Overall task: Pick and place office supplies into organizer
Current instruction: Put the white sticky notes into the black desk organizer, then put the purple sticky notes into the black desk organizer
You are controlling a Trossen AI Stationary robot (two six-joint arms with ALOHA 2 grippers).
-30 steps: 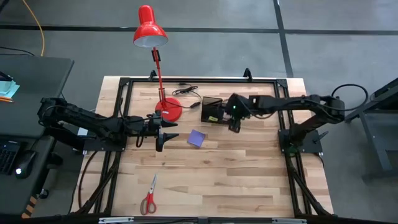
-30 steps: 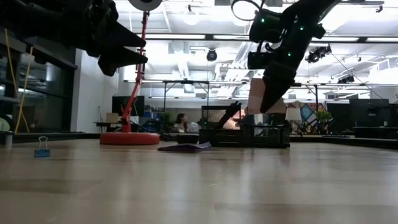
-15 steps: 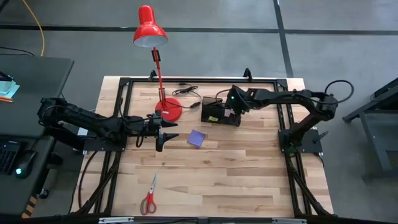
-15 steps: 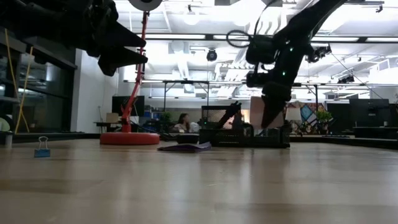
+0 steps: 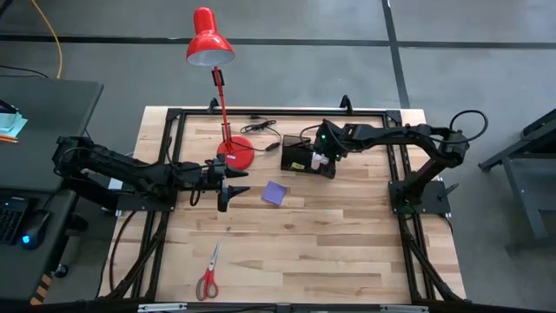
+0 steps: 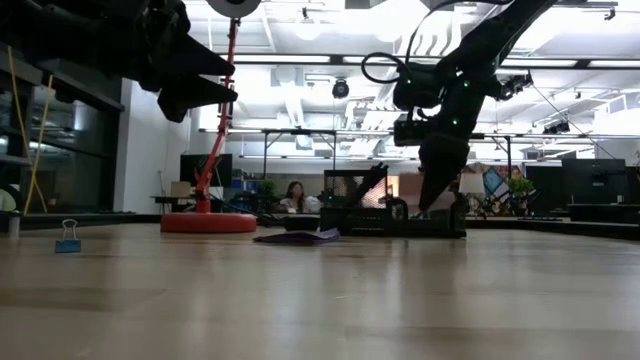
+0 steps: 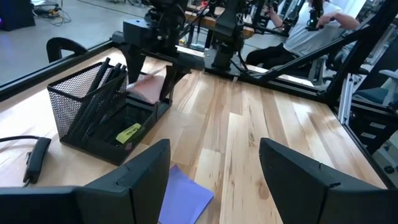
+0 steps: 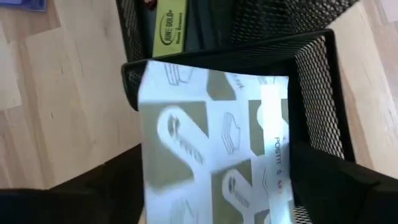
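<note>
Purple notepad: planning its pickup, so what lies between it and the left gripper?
Only bare wood, seen in the high view: the left gripper hovers open beside the purple notepad.

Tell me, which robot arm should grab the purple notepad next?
Probably the left. Its gripper hangs open right beside the notepad, holding nothing. The right gripper is busy over the organizer, jaws around a patterned packet.

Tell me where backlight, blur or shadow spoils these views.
Low view: bright ceiling lights behind leave both arms near-silhouettes, and the right gripper reads dark above the organizer. Right wrist view: the patterned packet fills the middle of the picture, its print still readable. High view: even light; the lamp casts no harsh shadow.
</note>
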